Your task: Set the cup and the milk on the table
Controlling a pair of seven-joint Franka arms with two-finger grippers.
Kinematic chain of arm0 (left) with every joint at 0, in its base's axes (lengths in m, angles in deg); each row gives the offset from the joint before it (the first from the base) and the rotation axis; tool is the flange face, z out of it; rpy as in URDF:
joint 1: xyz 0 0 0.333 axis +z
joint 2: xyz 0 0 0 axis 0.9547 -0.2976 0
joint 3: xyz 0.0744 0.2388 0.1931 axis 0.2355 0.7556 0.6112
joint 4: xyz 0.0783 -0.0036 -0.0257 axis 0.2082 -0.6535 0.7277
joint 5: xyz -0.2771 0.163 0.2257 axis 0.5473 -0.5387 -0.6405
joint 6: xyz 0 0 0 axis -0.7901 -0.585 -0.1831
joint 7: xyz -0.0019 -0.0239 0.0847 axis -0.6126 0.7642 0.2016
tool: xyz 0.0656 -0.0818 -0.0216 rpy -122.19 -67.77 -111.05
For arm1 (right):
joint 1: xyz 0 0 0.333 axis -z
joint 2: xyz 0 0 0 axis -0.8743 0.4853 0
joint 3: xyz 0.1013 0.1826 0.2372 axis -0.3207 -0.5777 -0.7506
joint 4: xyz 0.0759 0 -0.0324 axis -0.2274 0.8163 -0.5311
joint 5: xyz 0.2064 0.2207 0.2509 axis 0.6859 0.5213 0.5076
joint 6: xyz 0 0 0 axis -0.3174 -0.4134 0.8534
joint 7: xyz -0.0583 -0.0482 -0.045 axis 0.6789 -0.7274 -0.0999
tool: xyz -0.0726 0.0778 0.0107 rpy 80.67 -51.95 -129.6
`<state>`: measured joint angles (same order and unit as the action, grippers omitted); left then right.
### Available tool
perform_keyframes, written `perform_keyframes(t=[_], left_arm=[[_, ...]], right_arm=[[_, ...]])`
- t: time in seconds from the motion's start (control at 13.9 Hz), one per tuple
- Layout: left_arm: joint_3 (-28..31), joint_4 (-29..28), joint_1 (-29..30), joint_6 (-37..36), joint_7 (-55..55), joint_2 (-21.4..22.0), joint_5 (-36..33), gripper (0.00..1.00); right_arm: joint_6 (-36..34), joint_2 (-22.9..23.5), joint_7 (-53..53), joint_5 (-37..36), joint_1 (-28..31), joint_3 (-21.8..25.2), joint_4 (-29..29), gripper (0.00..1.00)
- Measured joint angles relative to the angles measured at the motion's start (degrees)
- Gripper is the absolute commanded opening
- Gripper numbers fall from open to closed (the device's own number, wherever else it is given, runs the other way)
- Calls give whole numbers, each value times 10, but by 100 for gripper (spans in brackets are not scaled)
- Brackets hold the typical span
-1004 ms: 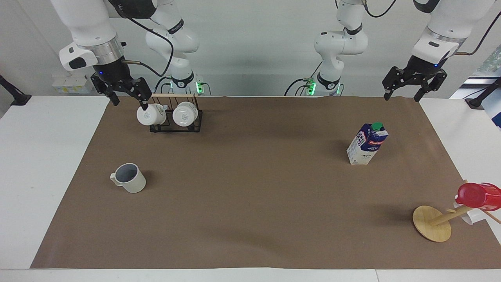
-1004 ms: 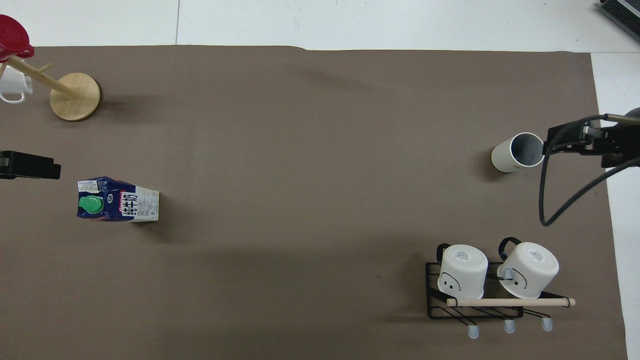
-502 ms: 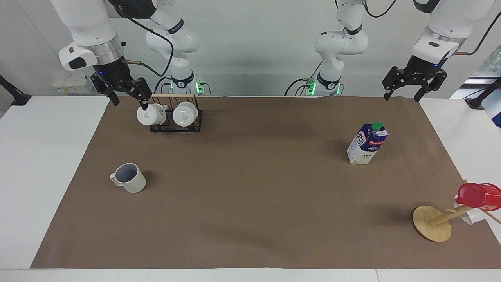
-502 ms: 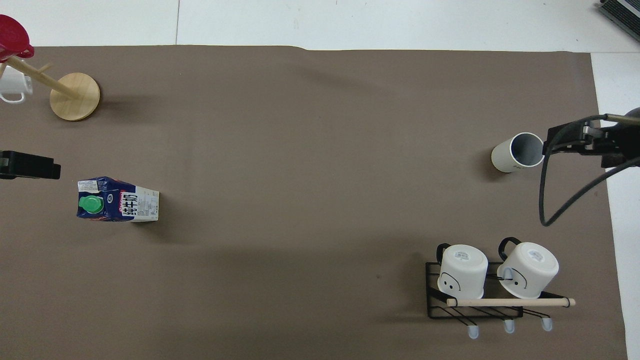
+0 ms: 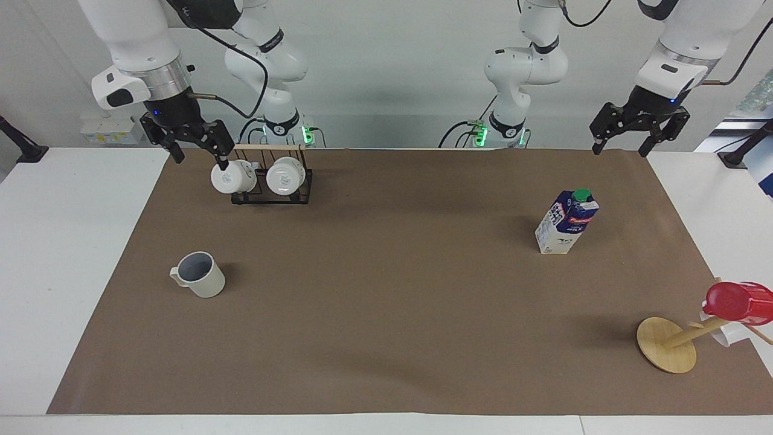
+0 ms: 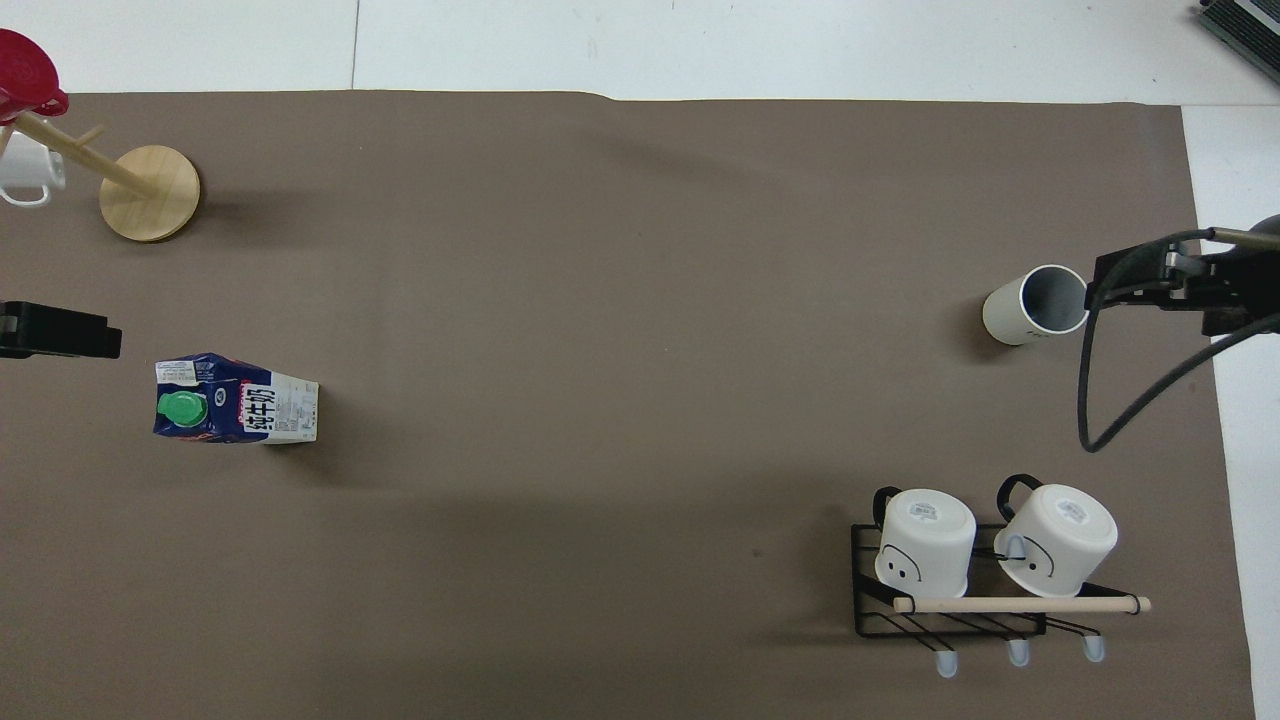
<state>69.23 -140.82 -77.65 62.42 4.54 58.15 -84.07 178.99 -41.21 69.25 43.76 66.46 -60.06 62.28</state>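
Note:
The off-white cup (image 5: pixel 201 275) stands upright on the brown paper of the table (image 5: pixel 386 338), toward the right arm's end; it also shows in the overhead view (image 6: pixel 1034 305). The blue-and-white milk carton (image 5: pixel 566 222) stands upright on the paper toward the left arm's end, green cap up (image 6: pixel 235 400). My right gripper (image 5: pixel 201 160) hangs open and empty in the air beside the mug rack. My left gripper (image 5: pixel 620 151) hangs open and empty over the paper's edge by the robots. Neither touches anything.
A black wire rack (image 5: pixel 272 184) with two glossy white mugs stands near the robots at the right arm's end. A round wooden disc with a peg (image 5: pixel 666 344) carries a red cup (image 5: pixel 738 302) and a white mug at the left arm's end.

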Motion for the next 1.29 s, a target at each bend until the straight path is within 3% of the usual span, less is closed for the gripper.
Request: perform_keyframes(t=[1.29], left_arm=[[0,0,0,0,0,0,0,100]], right_arm=[[13,1,0,0,2,0,0,100]])
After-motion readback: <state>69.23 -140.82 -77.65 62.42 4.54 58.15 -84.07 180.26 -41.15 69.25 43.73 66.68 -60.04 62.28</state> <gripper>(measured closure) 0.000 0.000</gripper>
